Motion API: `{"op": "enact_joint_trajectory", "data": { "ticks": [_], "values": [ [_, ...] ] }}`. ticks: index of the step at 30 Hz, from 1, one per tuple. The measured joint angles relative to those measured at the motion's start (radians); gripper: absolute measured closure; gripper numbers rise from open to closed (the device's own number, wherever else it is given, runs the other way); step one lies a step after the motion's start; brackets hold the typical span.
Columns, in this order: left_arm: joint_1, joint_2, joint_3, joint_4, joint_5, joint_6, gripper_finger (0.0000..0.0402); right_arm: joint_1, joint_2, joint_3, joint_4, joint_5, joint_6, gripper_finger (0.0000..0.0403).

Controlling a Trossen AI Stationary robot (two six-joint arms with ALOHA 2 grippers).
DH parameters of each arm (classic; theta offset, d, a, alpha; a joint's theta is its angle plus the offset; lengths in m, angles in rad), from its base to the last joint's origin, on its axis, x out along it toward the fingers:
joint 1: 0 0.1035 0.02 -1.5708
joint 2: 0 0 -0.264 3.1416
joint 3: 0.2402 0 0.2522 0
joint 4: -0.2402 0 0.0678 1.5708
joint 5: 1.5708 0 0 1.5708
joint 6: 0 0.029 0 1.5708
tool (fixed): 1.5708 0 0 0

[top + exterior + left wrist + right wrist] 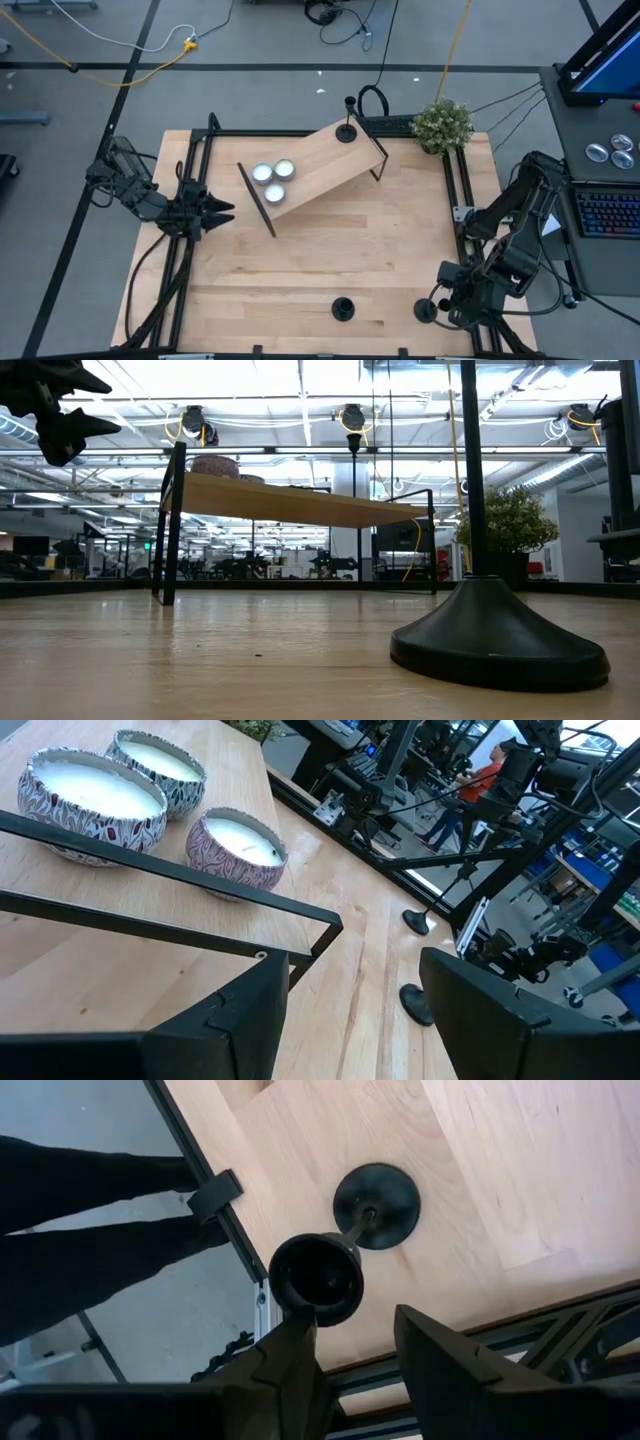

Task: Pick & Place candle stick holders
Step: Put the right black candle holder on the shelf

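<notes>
High view had all 3 holders: one on the shelf's [320, 165] far end [347, 131], one on the table [300, 260] near the front edge [343, 309], one at front right [427, 311] just beside the R gripper [447, 300]. Low view only caught one base [498, 634] up close, stem running out of frame.

R wrist view looked down on a holder [350, 1245]: cup top up against one finger [290, 1365], jaws parted, nothing clamped that I could see.

L gripper [222, 212] hung over the table's left side, near the shelf's low end, jaws apart, empty. L wrist view showed 3 candle tins [150, 800] on the shelf, plus 2 holder bases [415, 922] farther off.
</notes>
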Motion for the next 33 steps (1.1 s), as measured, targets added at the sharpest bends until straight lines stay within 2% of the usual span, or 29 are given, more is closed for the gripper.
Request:
{"op": "enact_joint_trajectory", "data": {
  "ticks": [8, 33],
  "values": [
    [0.000, 0.000, 0.000, 0.000, 0.000, -0.003, 0.0169, 0.000, 0.000, 0.000, 0.000, 0.054, 0.001, 0.0273],
    [0.000, 0.000, 0.000, 0.000, 0.000, 0.001, 0.0169, 0.000, 0.000, -0.002, -0.001, 0.052, -0.016, 0.0273]
  ]
}}
